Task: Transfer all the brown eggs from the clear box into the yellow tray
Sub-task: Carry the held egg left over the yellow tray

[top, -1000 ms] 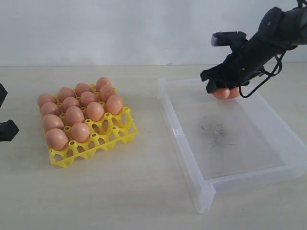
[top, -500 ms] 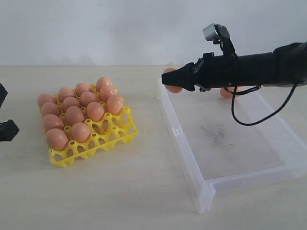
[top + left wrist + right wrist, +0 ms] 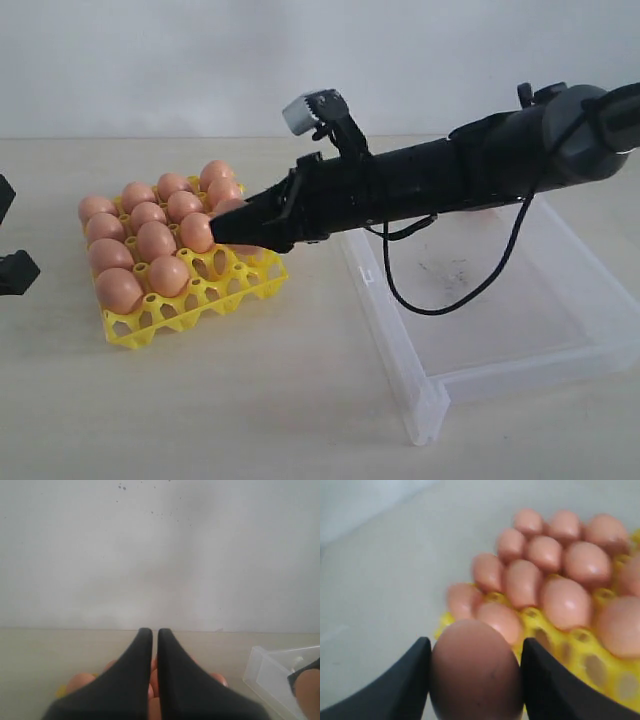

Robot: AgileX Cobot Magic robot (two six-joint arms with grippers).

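Bare worktop [image 3: 250, 400] lies nearest. The yellow tray [image 3: 215, 290] has free cups at its near-right edge, and brown eggs [image 3: 155, 240] fill the rest. The right claw [image 3: 218, 230], spread around the held egg [image 3: 475, 675], hangs over the tray's right side. The clear box [image 3: 400, 360] sits alongside. The left claw [image 3: 150, 635] is pinched shut and empty.

The right arm [image 3: 450, 175] hid the clear box's [image 3: 392, 340] far corner and part of the yellow tray [image 3: 190, 305]. At the left wrist, the left gripper [image 3: 151, 631] covered most of the blurred brown eggs [image 3: 80, 682].

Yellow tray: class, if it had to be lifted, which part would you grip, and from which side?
Probably the bare rim of the yellow tray nearest the exterior camera, approached from there: that edge holds nothing, while brown eggs fill the rows behind.
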